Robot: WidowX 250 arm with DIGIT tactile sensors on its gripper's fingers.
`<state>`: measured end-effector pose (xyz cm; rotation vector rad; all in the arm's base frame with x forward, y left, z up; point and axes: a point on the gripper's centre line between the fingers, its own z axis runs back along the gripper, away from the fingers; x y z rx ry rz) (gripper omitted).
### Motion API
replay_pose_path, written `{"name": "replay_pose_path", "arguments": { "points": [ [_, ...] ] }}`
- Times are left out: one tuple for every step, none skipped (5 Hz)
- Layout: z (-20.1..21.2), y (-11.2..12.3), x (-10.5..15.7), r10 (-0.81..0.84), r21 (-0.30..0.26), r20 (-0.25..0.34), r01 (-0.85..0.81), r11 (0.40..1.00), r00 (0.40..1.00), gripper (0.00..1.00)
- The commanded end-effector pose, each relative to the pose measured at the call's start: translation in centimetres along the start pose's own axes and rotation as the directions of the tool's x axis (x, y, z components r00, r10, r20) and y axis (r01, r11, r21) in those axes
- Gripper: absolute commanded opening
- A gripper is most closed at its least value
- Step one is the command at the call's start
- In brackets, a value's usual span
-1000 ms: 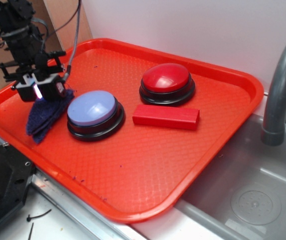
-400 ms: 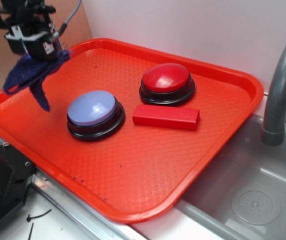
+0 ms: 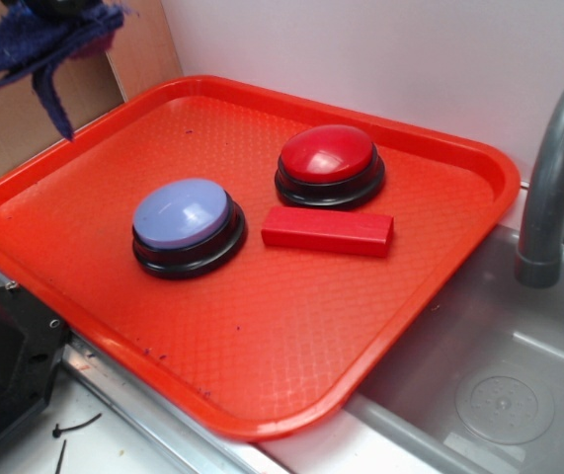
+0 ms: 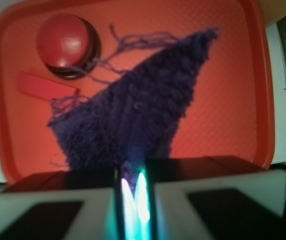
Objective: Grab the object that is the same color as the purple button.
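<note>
Purple-blue knitted rag (image 3: pixel 30 44) is hanging at the top left corner of the exterior view, clear of the orange tray (image 3: pixel 262 346) and out past its left rim, one frayed strand dangling down. I am seeing almost nothing of the tool here; only a dark scrap of it is showing at the frame edge above the cloth. The purple button (image 3: pixel 185 219) is sitting on the tray, well apart from the rag, with the red block (image 3: pixel 328 230) just beside it and the red button (image 3: pixel 328 160) behind. A grey faucet (image 3: pixel 556 178) is standing over the sink at right.

Wrist view: the tool (image 4: pixel 132 192) is nearly fully closed, its two pads pinching a broad middle part of the rag, which is fanning out below, blurred, over the tray. The red button and red block are showing past it at upper left.

Judgement: the grasp is made and the cloth is lifted, so I am reading the task as essentially complete. Next move calls only for keeping the pinch firm; the floppy knit is held near its middle and could slip.
</note>
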<state>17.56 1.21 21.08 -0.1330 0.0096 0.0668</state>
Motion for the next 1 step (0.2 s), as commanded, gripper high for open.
{"name": "replay_pose_path", "arguments": {
  "points": [
    [1.50, -0.60, 0.41, -0.068, 0.109, 0.052, 0.062, 0.992, 0.996, 0.00]
  ]
}}
